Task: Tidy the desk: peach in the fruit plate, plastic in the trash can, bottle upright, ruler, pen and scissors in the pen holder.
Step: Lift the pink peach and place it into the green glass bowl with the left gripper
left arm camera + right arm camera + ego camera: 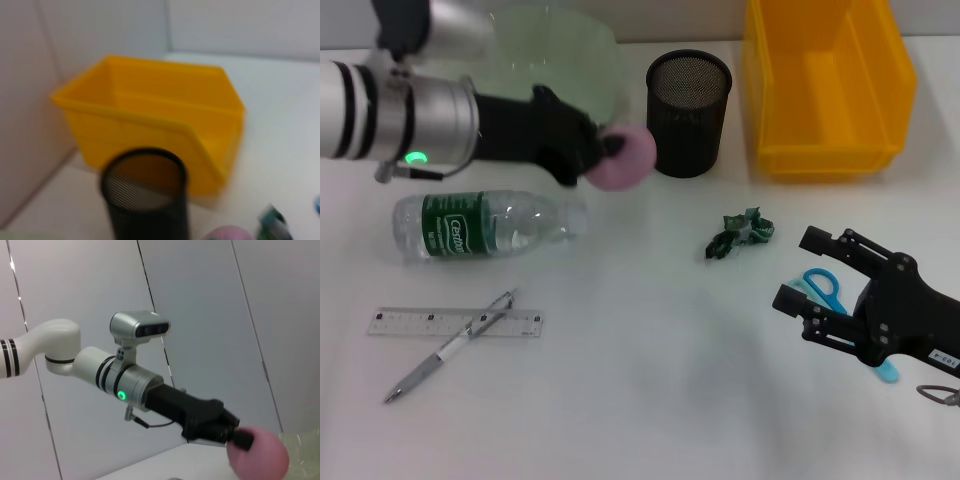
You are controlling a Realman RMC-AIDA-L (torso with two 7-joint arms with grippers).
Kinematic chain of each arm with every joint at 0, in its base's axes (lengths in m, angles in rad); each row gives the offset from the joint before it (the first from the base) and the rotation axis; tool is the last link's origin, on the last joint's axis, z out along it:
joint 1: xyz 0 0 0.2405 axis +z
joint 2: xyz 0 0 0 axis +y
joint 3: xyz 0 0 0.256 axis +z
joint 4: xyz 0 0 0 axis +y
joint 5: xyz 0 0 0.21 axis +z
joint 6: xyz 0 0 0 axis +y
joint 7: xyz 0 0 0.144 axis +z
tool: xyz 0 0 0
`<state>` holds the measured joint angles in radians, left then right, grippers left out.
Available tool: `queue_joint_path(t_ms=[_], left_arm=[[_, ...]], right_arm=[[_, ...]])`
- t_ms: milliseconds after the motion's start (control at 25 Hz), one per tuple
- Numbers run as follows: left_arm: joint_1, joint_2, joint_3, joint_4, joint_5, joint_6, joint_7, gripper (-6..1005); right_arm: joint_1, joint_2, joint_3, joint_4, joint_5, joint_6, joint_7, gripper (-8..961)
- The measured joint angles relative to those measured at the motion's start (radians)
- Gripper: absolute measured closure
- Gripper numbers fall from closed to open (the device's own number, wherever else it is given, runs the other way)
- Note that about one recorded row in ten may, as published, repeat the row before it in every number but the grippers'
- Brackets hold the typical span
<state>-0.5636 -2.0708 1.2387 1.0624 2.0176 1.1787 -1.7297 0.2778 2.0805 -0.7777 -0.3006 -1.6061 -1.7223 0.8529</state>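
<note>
Our left hand [610,152] is clamped on the peach [625,158], held off the desk [650,380] just short of the plate [555,50] behind it, for dropping in. Our right hand [810,275] hangs open over the scissors [823,287].

a pink peach [624,160] hangs clamped in the left gripper [603,150] beside the pale green fruit plate [560,50] at far left. a clear, green-labelled bottle [485,225] lies on its side. nearer, a pen [450,346] crosses a clear ruler [410,323]. crumpled green plastic [740,234] sits mid-desk; blue scissors [823,288] lie right, under the right gripper [810,270]. black mesh pen holder [688,112] and yellow trash can [825,85] stand far.
</note>
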Motion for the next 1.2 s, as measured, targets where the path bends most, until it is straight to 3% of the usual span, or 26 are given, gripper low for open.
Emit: queue_joint_path(t_ms=[160,320,400,440,600,1080,1200], left_arm=[[0.007,0.000,-0.033,-0.004,-0.042,-0.059,0.005,939],[0.019,-0.002,-0.031,-0.020,-0.119,-0.252,0.027,930],[0.019,-0.002,-0.031,-0.020,-0.119,-0.252,0.027,926],[0.015,-0.003,-0.027,-0.053,-0.159,-0.345,0.043,924],[-0.008,-0.003,-0.027,-0.139,-0.231,-0.467,0.097,916],[-0.040,-0.005,0.000,-0.229,-0.247,-0.561,0.134,891],[-0.045,-0.005,0.005,-0.230,-0.251,-0.563,0.134,797]], right_arm=[[0.001,0.001,0.000,0.000,0.000,-0.001,0.000,134],[0.002,0.002,0.000,0.001,0.000,-0.003,-0.001,134],[0.003,0.003,0.000,0.003,0.000,-0.004,-0.001,135],[0.003,0.003,0.000,0.003,0.000,-0.004,-0.001,135],[0.007,0.004,-0.003,0.005,0.000,-0.005,-0.001,135],[0.011,0.004,0.000,0.015,0.000,-0.006,-0.003,135],[0.012,0.004,-0.004,0.015,0.000,-0.006,-0.003,135]])
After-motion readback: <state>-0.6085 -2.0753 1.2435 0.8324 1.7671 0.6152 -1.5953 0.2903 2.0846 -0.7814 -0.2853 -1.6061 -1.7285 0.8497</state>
